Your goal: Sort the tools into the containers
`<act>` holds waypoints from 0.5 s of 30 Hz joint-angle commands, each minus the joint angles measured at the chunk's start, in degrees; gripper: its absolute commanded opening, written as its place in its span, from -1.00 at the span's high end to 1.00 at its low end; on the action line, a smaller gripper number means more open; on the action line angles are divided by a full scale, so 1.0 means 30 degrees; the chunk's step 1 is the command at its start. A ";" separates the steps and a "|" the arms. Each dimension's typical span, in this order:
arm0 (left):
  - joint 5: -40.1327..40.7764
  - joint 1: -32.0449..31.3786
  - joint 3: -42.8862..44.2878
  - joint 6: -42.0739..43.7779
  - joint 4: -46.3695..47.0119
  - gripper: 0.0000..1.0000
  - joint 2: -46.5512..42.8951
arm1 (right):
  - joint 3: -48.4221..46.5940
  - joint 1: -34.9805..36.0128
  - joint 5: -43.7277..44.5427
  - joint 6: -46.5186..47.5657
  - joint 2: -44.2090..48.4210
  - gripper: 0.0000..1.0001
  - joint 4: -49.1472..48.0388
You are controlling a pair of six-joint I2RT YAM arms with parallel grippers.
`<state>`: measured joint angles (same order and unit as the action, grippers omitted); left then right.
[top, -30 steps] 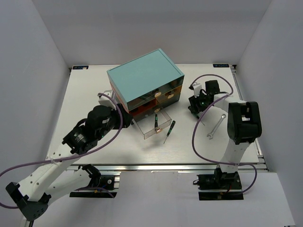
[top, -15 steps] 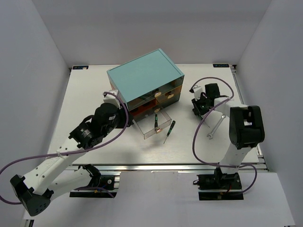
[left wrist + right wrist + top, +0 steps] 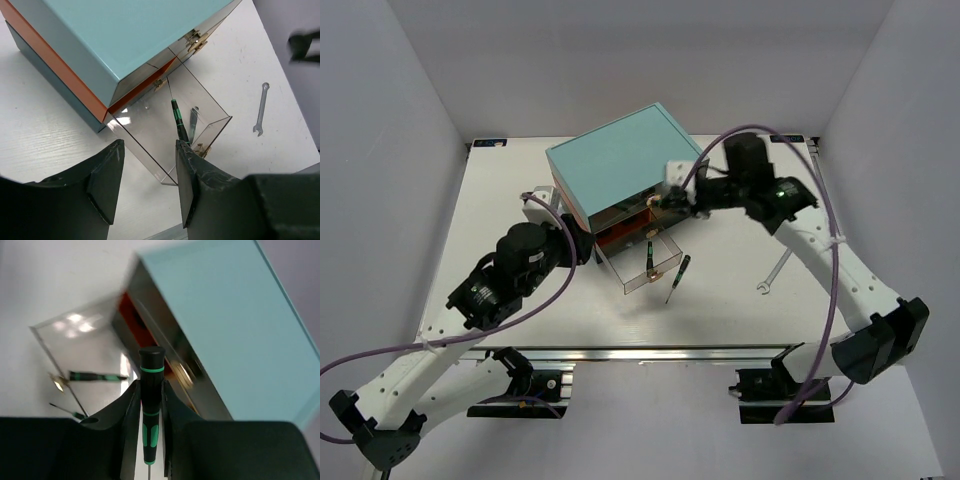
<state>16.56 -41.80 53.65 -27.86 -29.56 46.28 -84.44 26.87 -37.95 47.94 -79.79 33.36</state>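
Note:
My right gripper (image 3: 150, 412) is shut on a slim black-and-green screwdriver (image 3: 151, 390), handle pointing away from the wrist. It hovers at the front of the teal-topped chest (image 3: 620, 160), above the pulled-out clear drawer (image 3: 645, 265). One screwdriver (image 3: 648, 254) lies inside that drawer. Another screwdriver (image 3: 677, 277) lies on the table just right of it. The silver wrench (image 3: 777, 270) rests on the table further right. My left gripper (image 3: 149, 165) is open and empty, left of the drawer (image 3: 165, 130) and above the table.
The chest (image 3: 125, 30) stands askew at the table's middle back, with orange and dark layers under its teal top. Further drawers with small knobs (image 3: 196, 42) sit shut in its front. White walls close in the table. Purple cables loop from both arms.
My right gripper closed on a screwdriver at the right of the table and swung it left to the chest's front. The left arm shifted only slightly.

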 commanded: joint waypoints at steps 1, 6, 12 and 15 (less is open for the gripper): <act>0.0399 -0.0070 0.0545 0.0555 -0.0018 -0.10 -0.0456 | -0.0092 0.3275 0.0022 0.3527 -0.1142 1.00 0.2237; 0.0486 -0.0070 0.0487 0.0088 -0.0954 -0.10 -0.1246 | -0.0827 0.6067 0.1485 0.4290 -0.2699 1.00 0.2151; 0.0868 -0.0070 -0.0275 -0.0879 -0.1628 -0.10 -0.2885 | -0.2345 0.7156 0.3041 0.0460 -0.5244 1.00 0.0744; 0.0839 -0.0070 -0.0392 -0.1115 -0.1893 -0.10 -0.3268 | -0.2146 0.7156 0.4006 -0.0950 -0.5630 0.97 -0.0279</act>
<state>18.24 -41.80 53.01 -29.76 -33.45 37.50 -88.16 48.73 -29.47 50.72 -96.75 36.27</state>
